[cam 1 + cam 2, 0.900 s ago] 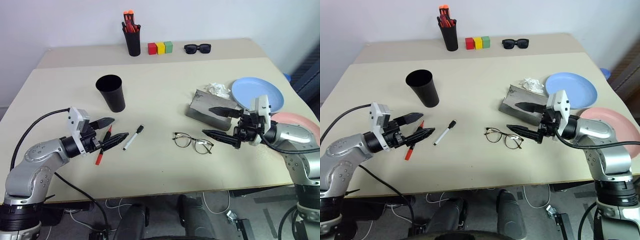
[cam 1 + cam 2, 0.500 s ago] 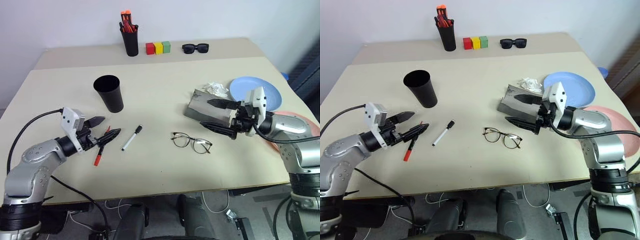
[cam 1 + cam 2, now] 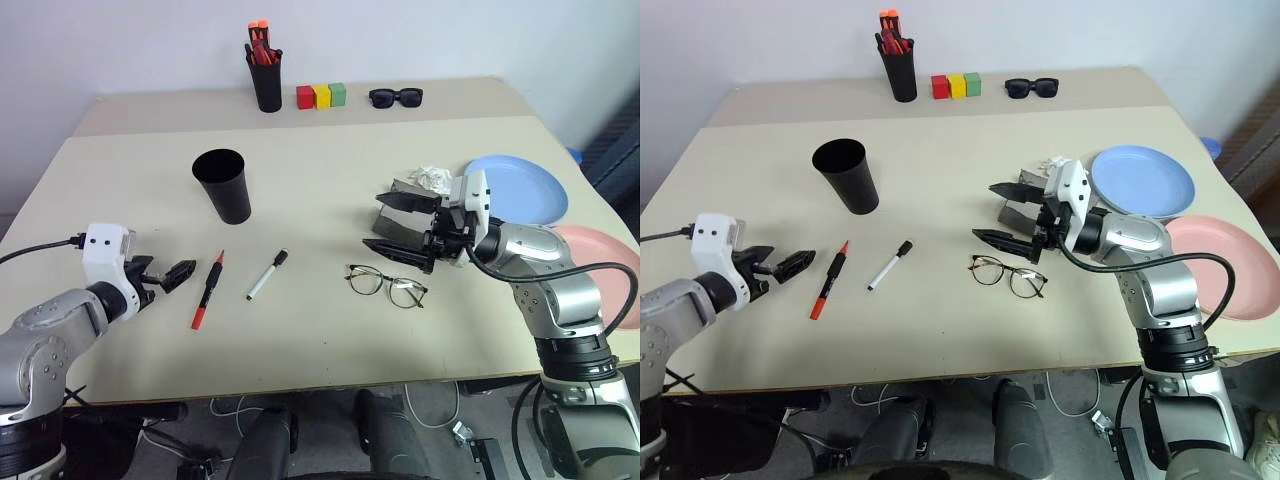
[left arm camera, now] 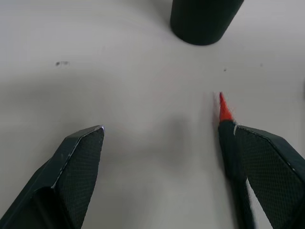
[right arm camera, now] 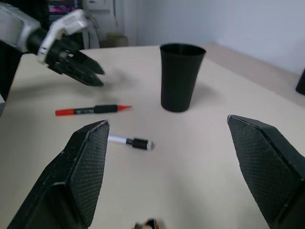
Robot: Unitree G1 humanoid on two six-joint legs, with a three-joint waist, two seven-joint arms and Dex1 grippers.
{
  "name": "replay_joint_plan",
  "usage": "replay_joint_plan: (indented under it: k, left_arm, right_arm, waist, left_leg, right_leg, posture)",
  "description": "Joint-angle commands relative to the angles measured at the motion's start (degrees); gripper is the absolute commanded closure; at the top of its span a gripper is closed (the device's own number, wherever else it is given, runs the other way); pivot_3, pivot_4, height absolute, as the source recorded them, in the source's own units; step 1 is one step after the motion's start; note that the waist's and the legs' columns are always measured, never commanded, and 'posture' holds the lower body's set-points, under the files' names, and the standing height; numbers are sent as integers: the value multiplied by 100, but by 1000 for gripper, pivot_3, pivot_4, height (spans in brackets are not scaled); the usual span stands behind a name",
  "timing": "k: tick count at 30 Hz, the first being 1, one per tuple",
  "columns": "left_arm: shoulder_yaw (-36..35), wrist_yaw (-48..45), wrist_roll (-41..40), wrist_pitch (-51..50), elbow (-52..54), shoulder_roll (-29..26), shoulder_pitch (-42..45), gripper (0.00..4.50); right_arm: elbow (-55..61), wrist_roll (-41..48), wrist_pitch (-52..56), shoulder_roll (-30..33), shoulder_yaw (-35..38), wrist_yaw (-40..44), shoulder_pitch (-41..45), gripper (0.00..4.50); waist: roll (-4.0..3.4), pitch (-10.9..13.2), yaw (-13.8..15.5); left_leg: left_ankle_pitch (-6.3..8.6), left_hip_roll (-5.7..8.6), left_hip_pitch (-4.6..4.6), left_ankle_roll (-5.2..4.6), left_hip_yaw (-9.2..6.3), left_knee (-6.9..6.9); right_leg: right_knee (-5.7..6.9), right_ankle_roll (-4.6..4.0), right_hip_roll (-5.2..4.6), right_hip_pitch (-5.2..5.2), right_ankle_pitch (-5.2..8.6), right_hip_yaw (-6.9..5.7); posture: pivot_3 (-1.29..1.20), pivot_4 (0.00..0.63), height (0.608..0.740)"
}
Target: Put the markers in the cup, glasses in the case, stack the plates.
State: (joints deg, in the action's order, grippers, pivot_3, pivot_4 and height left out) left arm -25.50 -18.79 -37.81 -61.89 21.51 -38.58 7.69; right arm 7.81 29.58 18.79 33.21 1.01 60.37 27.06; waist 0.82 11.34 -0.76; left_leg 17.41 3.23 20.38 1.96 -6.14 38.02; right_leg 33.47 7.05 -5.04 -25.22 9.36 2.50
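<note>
The black cup (image 3: 222, 185) stands upright at the middle left of the table. In front of it lie the red marker (image 3: 207, 290) and the white marker (image 3: 267, 274), side by side. My left gripper (image 3: 165, 275) is open, low over the table just left of the red marker and apart from it. The wire-framed glasses (image 3: 386, 285) lie at the centre right. Behind them my right gripper (image 3: 372, 220) is open, pointing left above the grey case (image 3: 1022, 213), which it partly hides. The blue plate (image 3: 520, 187) and the pink plate (image 3: 600, 270) lie apart at the right.
A black pen holder (image 3: 266, 85) with orange-capped pens, three coloured blocks (image 3: 320, 96) and dark sunglasses (image 3: 395, 97) sit along the far side. A crumpled white tissue (image 3: 432, 178) lies between the case and the blue plate.
My left gripper has drawn back to the left, off the red marker, which stays on the table. My right gripper has swung left over the case, toward the table's middle.
</note>
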Motion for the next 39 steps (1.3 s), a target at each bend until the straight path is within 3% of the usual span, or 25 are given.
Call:
replay_joint_plan:
  k: [1,5,12,21,25,31,39]
  left_arm:
    - [-99,259,-375,-730,262,64,478,0]
    - [-50,485,-422,-1230,301,119,847,0]
    - [-130,1223,-254,-2712,179,774,1562,0]
    - [437,1029,-536,-3061,-385,226,1827,0]
    - [789,938,-467,-3061,-649,127,1899,1340]
    - [1008,873,-338,-3061,-733,288,1916,4483]
    - [823,312,-299,-2344,-303,130,2065,4483]
  right_arm:
    - [258,114,-87,-54,158,-92,-36,479]
    - [392,66,-122,-243,46,-310,-50,479]
    - [540,15,-248,-433,34,-537,-275,479]
    - [743,-86,-418,-590,-32,-827,-598,479]
    - [800,-99,-429,-551,26,-889,-680,409]
    - [866,-118,-411,-494,25,-910,-732,409]
    - [784,345,165,-68,87,-356,-847,409]
  waist:
    - [0,0,-7]
    - [0,0,-26]
    - [0,-1,-15]
    - [1,-1,-27]
    - [1,-1,-17]
    - [1,-1,-8]
    - [1,-1,-2]
  left_leg:
    - [0,0,0,0,0,0]
    - [0,0,0,1,0,0]
    - [1,2,0,5,0,-1]
    - [1,2,-1,7,-1,-2]
    - [0,2,-1,9,-1,-2]
    - [0,3,-1,9,-1,-2]
    - [-2,3,2,12,-2,-1]
  right_leg:
    - [0,0,0,0,0,0]
    - [0,0,1,-1,0,0]
    - [6,0,1,-4,0,1]
    - [9,-1,2,-7,0,1]
    - [9,-1,1,-6,0,1]
    - [8,-1,1,-5,0,1]
    - [6,-1,0,-4,0,1]
  posture:
    - [0,150,740]
    - [0,150,740]
    - [0,150,740]
    - [0,150,740]
    - [0,150,740]
    - [0,150,740]
    - [0,150,740]
